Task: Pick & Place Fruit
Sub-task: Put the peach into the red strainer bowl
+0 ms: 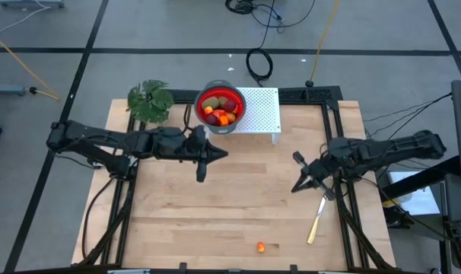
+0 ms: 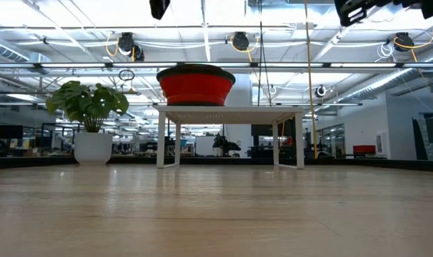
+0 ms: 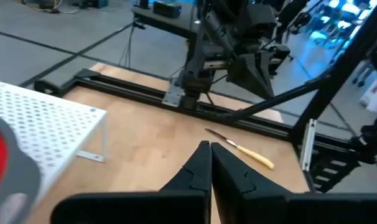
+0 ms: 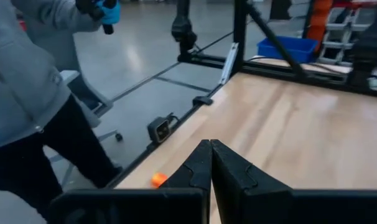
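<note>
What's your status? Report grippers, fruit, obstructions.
Left gripper shut, empty, beside the red bowl. Right gripper shut, empty, near the knife. Fruit piled in bowl; one orange piece on table near front edge. Nothing blocking.

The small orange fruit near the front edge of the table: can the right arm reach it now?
Probably yes. The orange fruit lies alone on bare wood, and nothing stands between it and the shut right gripper; the knife lies off to one side.
</note>
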